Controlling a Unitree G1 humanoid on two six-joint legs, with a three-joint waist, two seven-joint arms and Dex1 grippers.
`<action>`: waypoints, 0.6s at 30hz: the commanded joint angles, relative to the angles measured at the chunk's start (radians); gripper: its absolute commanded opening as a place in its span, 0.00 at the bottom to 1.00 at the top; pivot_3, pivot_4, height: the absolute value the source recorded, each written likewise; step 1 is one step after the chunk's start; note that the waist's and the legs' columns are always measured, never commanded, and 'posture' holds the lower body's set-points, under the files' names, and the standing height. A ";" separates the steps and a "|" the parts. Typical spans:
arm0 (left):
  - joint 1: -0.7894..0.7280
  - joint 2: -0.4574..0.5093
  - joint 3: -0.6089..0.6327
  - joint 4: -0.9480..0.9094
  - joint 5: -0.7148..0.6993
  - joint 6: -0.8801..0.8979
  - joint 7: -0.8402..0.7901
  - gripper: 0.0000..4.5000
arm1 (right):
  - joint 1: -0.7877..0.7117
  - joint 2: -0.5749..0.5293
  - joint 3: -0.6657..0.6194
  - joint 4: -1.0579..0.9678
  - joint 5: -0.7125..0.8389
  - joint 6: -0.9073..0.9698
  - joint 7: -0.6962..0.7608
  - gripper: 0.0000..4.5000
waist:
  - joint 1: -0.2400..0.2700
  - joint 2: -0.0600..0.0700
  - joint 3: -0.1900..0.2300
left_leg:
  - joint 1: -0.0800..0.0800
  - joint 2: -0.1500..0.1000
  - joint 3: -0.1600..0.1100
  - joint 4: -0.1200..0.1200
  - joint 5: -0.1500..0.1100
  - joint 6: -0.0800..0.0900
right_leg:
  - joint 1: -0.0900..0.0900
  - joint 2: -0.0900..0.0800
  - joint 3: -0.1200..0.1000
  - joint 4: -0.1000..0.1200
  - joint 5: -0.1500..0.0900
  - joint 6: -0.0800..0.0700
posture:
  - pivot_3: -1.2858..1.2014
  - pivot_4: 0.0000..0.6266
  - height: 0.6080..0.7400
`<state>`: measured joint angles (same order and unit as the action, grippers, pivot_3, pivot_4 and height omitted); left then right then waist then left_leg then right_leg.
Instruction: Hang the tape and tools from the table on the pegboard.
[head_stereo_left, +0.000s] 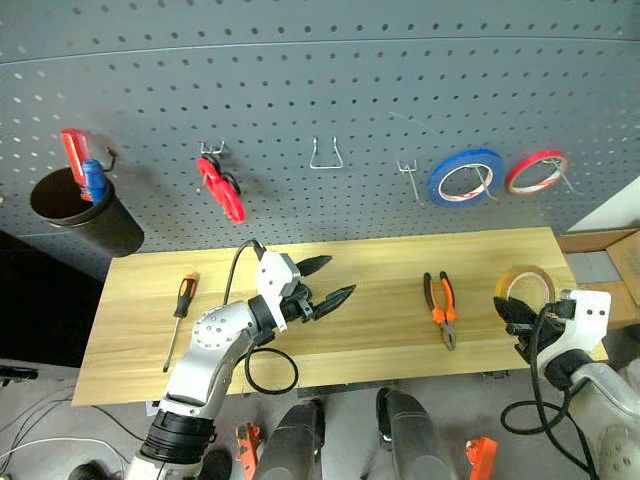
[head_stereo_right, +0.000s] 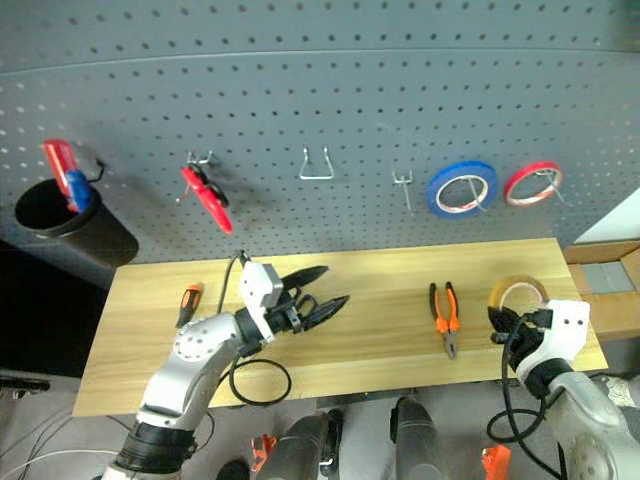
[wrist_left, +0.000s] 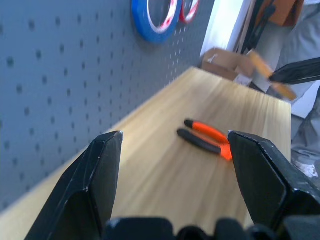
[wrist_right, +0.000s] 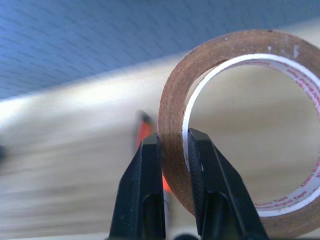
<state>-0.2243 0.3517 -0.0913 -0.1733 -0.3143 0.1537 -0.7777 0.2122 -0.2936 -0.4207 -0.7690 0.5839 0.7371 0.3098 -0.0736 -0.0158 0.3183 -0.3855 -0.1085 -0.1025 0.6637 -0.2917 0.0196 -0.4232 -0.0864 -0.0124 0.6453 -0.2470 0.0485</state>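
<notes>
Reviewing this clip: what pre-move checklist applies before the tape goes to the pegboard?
1. Right gripper shut on the tape: ok.
2. Tape lifted off the table: ok, it stands upright in the grip.
3. Free hook on the pegboard: ok.
4. Left gripper open, holding nothing: ok.
5. Pliers and screwdriver lying on the table: ok.
6. Grip firmness: cannot tell.

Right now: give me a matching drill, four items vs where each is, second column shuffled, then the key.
Items:
1. yellow-tan tape
2. pliers
3. blue tape ring
4. orange-and-black screwdriver

Places:
A. lying flat near the table's left end
B. hung on a pegboard hook
C. pinched in the right gripper
D. flat on the table, right of centre

Pairs: 1-C, 2-D, 3-B, 4-A
</notes>
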 joint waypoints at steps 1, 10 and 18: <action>-0.019 -0.011 0.026 0.013 -0.014 -0.063 -0.003 0.80 | -0.048 -0.023 0.129 -0.138 -0.032 -0.046 -0.023 0.02 | -0.017 0.000 0.000 | 0.001 0.000 0.000 0.000 0.000 0.000 | 0.001 0.000 0.000 0.000 0.000 0.000 | 0.41 0.53 1.00; 0.048 -0.023 0.045 -0.003 0.022 -0.153 0.057 0.80 | -0.378 -0.054 0.428 -0.024 -0.305 -0.107 -0.147 0.02 | -0.035 -0.001 0.000 | 0.002 0.000 0.000 0.000 0.001 -0.002 | -0.001 0.000 0.000 0.002 0.002 -0.001 | 0.42 0.50 1.00; 0.127 0.005 0.061 -0.049 0.025 -0.149 0.085 0.80 | -0.389 -0.042 0.569 -0.004 -0.350 -0.182 -0.086 0.02 | -0.018 -0.001 0.000 | -0.001 0.000 0.000 0.000 0.001 -0.001 | -0.003 0.000 0.000 0.000 0.002 -0.001 | 0.44 0.47 1.00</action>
<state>-0.1049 0.3514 -0.0380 -0.1622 -0.2878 0.0180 -0.6982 -0.1779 -0.3344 0.1423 -0.7432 0.2456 0.5911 0.2117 -0.0921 -0.0170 0.3181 -0.3862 -0.1085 -0.1022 0.6641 -0.2906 0.0181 -0.4258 -0.0862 -0.0124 0.6454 -0.2453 0.0479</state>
